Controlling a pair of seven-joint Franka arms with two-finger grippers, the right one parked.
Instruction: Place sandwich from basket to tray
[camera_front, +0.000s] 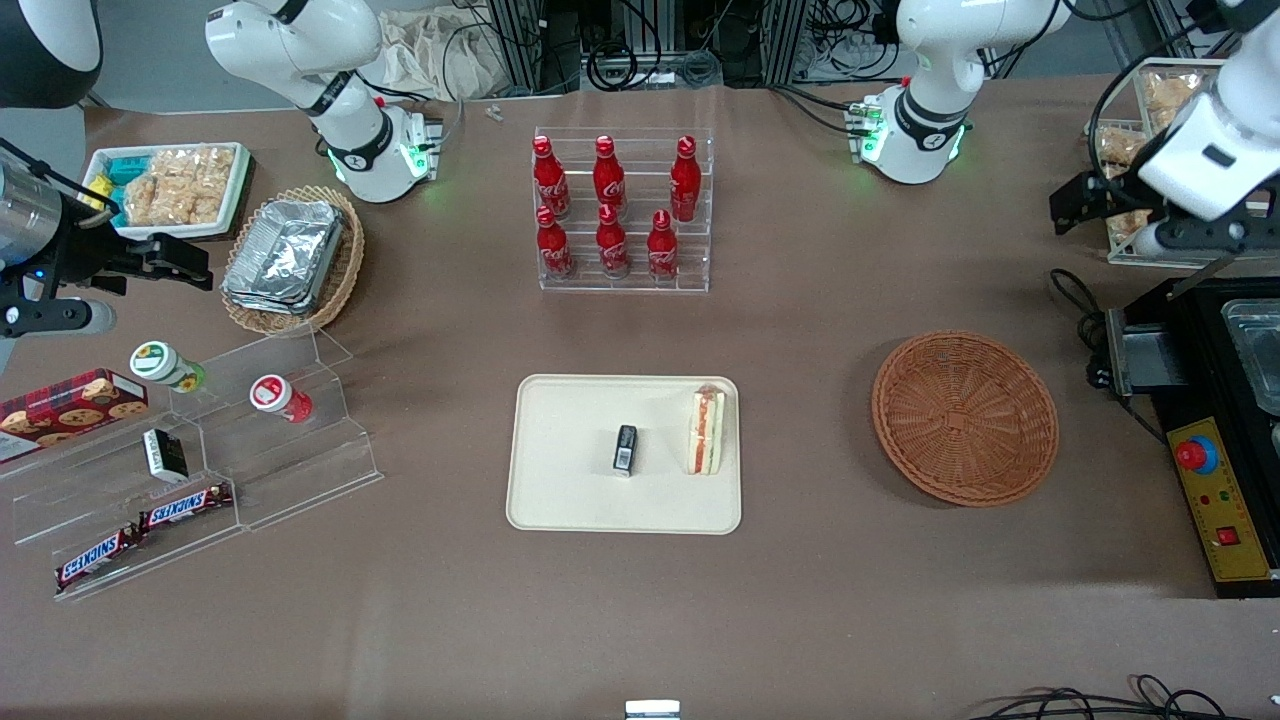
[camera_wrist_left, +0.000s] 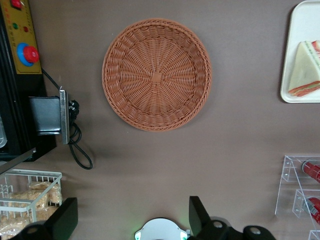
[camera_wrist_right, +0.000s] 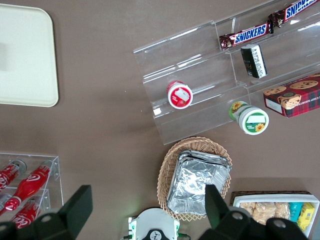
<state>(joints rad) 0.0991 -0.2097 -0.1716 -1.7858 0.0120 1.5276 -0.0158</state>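
The triangular white-bread sandwich (camera_front: 706, 432) with red and green filling lies on the flat cream rectangular tray (camera_front: 560, 490), beside a small black object (camera_front: 625, 448) — perhaps a packet. The round reddish-brown wicker basket (camera_front: 965, 417) sits apart on the brown desk (camera_front: 800, 600). The left pincer (camera_wrist_left: 132, 217) hangs above it — fingers spread, holding nothing.

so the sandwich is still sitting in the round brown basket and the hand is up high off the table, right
Not quite. The front view shows the sandwich lying on the cream tray, beside a small black item; the basket holds nothing. The hand is indeed up high off the table, open, above the table beside the basket.
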